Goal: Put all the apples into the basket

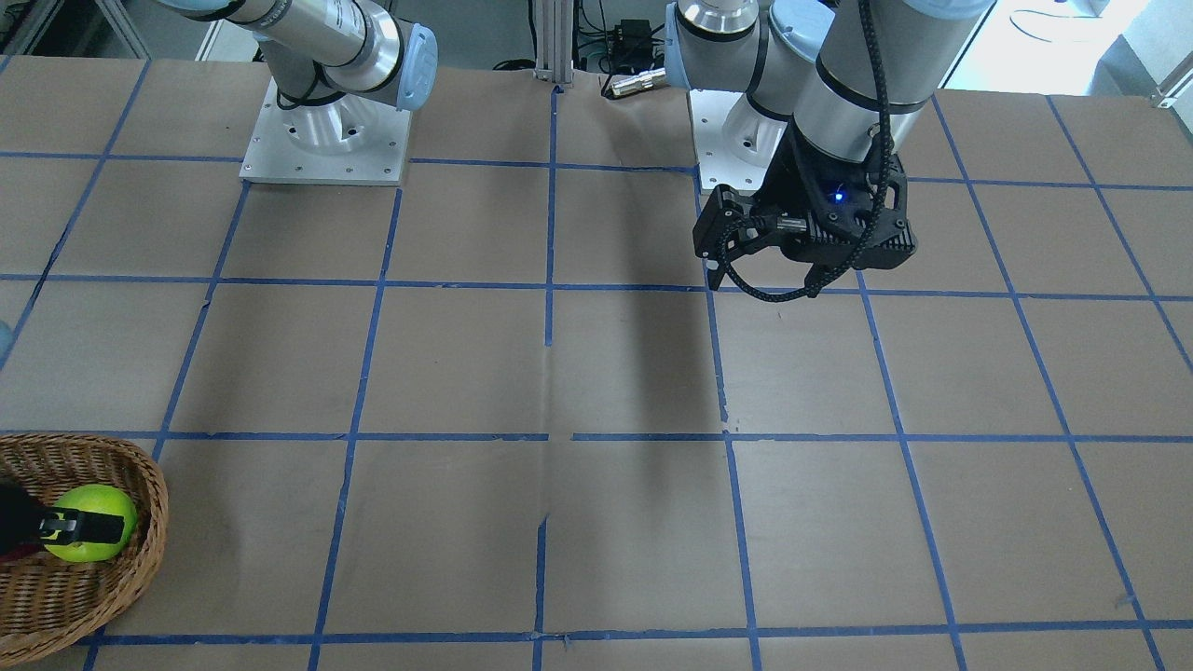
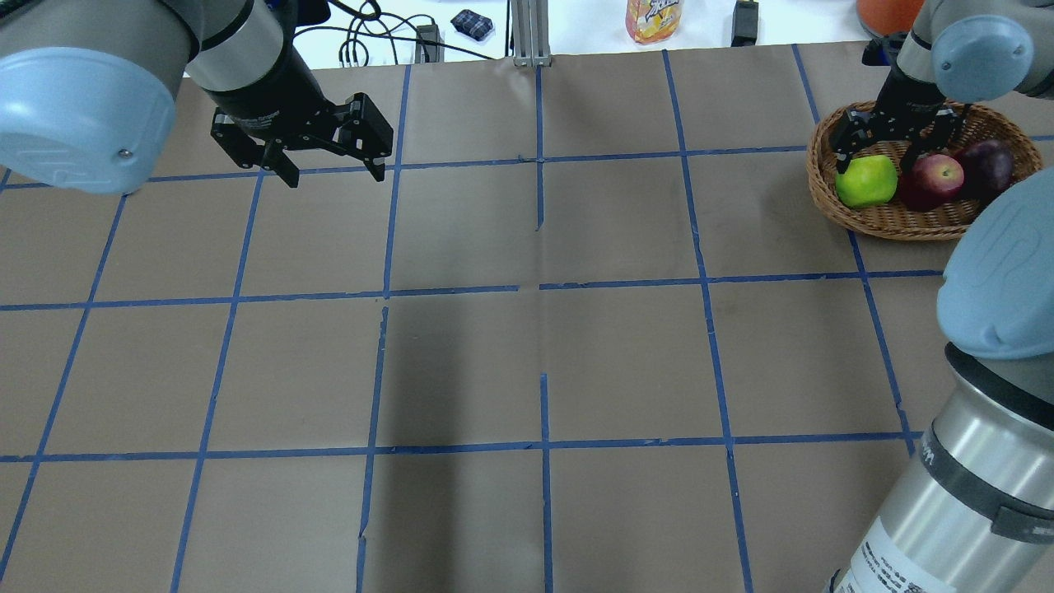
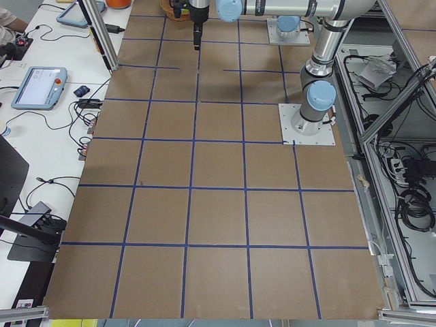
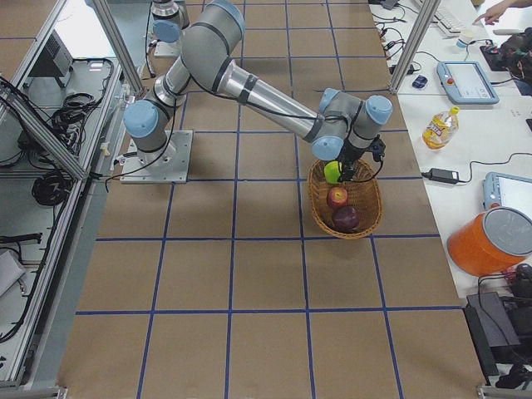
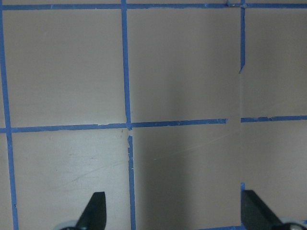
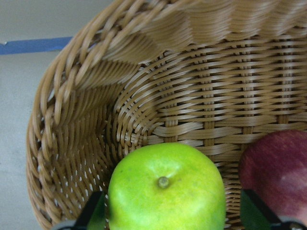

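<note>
Green apple (image 2: 866, 181), red apple (image 2: 935, 179) and dark apple (image 2: 988, 163) lie in the basket (image 2: 893, 221); the right tool (image 2: 875, 158), open astride the green one, may drag it out if raised askew; left tool (image 2: 333, 175) open above the tabletop (image 2: 535, 346).

no writing could be read anywhere. in the overhead view, a bottle (image 2: 655, 18) at 12 o'clock beyond the table edge bore a yellow-orange printed label, its lettering too blurred to make out. a white sticker (image 2: 885, 568) on the right arm (image 2: 980, 494), at 5 o'clock, carried lines of small dark print, too fine to read. in the right side view, a pendant screen (image 4: 468, 81) at 2 o'clock showed no legible characters.
</note>
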